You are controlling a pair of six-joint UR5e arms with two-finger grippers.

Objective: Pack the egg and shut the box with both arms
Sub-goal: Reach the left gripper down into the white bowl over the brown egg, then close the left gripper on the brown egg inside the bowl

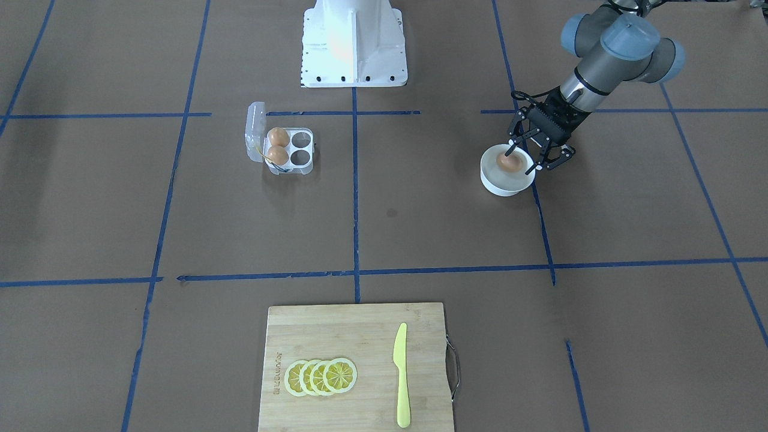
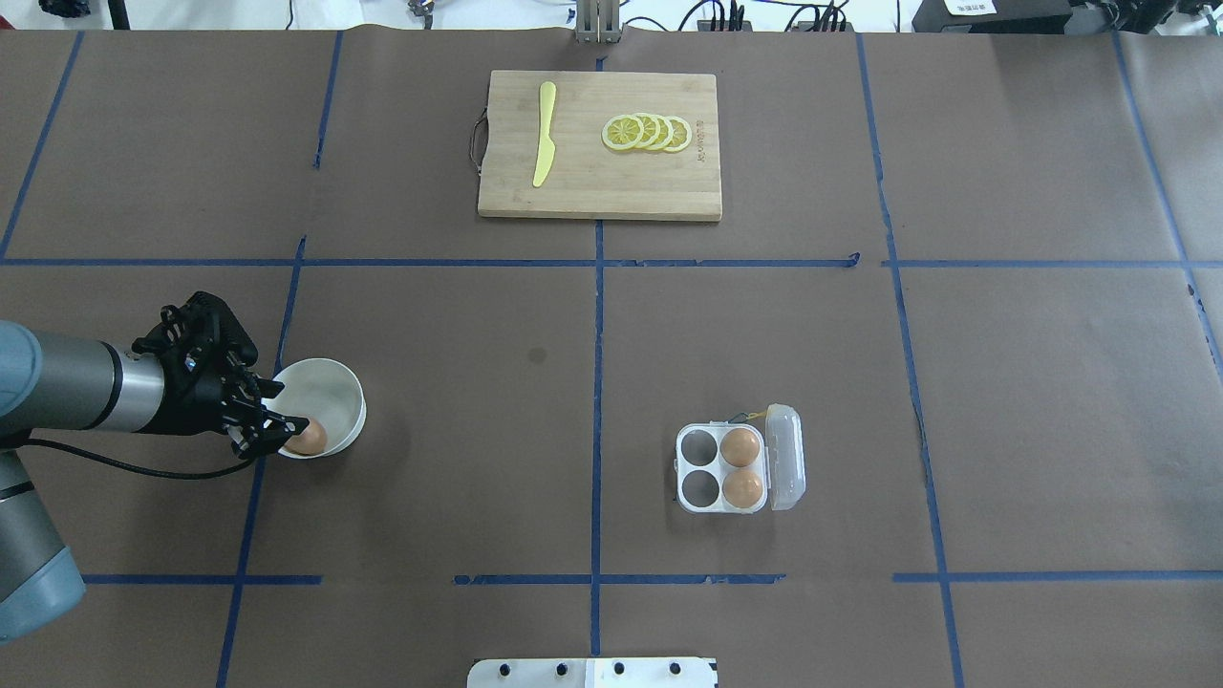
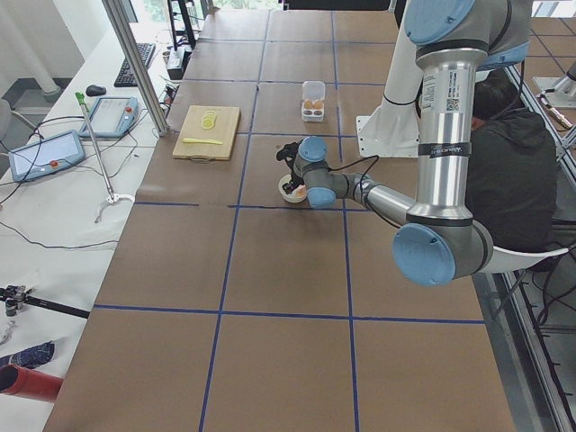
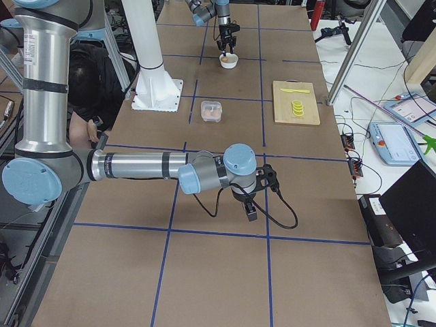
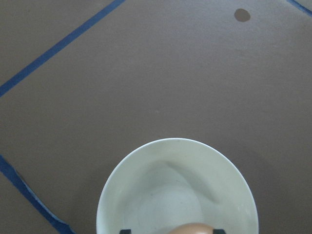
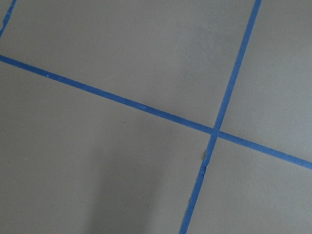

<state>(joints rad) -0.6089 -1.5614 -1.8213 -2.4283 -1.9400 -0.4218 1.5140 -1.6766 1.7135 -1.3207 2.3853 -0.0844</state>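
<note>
Bench (image 1: pixel 420 228) space on the robot's left side carries a round white bowl (image 1: pixel 498 185), and the egg (image 1: pixel 509 161) lies inside it, close to the wall nearest the arm. The left fingers (image 2: pixel 256 425) reach over the rim and are spread, one on each side of the egg. In the left wrist view their two black tips stand to either side of the egg's top, with bare bowl showing between one tip and the shell.

Well apart from the bowl, toward the robot's right, sits the box (image 2: pixel 721 468) with its clear lid (image 2: pixel 785 457) swung open and standing along one side. Two more eggs (image 2: pixel 740 447) fill the two cells next to the lid; the two cells away from the lid are empty. A thin yellow string (image 2: pixel 750 417) shows at the hinge end.

The right fingers (image 4: pixel 250 210) appear only in the right side view, pointing down at bare bench. Whether they are spread or pressed together cannot be told. The right wrist view shows a crossing of blue tape (image 6: pixel 214 130).

At the far edge lies a wooden cutting board (image 1: pixel 354 336) with overlapping lemon slices (image 1: pixel 321 377) and a yellow knife (image 1: pixel 401 375).
</note>
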